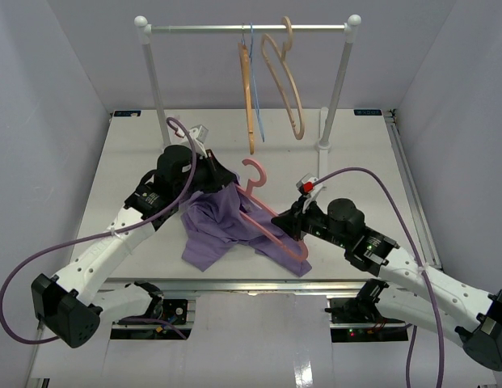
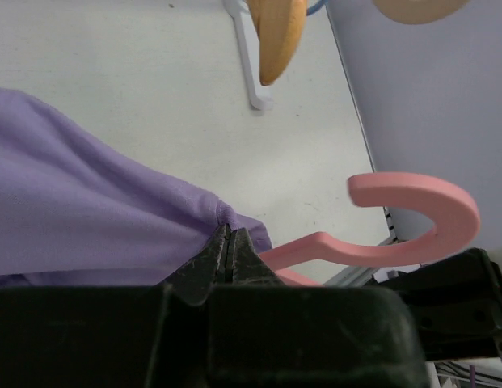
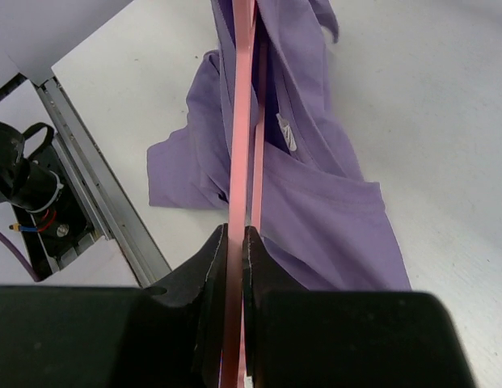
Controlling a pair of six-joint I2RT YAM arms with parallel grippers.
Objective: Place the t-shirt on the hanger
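Lavender-purple knit, soft and limp, next to no weight: t-shirt (image 1: 212,230) heaped in the middle of the white table (image 1: 129,153), draped about the pink plastic hanger (image 1: 271,225), one end raised toward the hook (image 1: 252,171), the rest trailing in folds toward the near edge. Likely to sag, stretch and slide off smooth plastic rather than hold a shape; best taken by a hem or the collar edge, a pinch of doubled fabric, not the loose middle. Hanger by contrast stiff, light and slick; best held on a straight bar, away from the hook. Left gripper (image 2: 230,242) closed tight on a fold of the t-shirt right beside the hook's neck, no gap between the fingers in the left wrist view. Right gripper (image 3: 234,242) clamped on a hanger bar near the corner farthest from the hook, pink bar running straight out between the fingers over the cloth. Frame inside the neck hole or merely lying on top: cannot tell. Small white label (image 3: 288,133) on the fabric just beside the bars. Further out: clothes rack (image 1: 246,28) at the back of the table, two tan wooden hangers (image 1: 249,105) and a thin blue wire hanger (image 1: 255,89) on its rail, apart from the work but hanging behind the pink hook, probably in the way of a careless lift. Purple cables (image 1: 40,259) looping from both arms.
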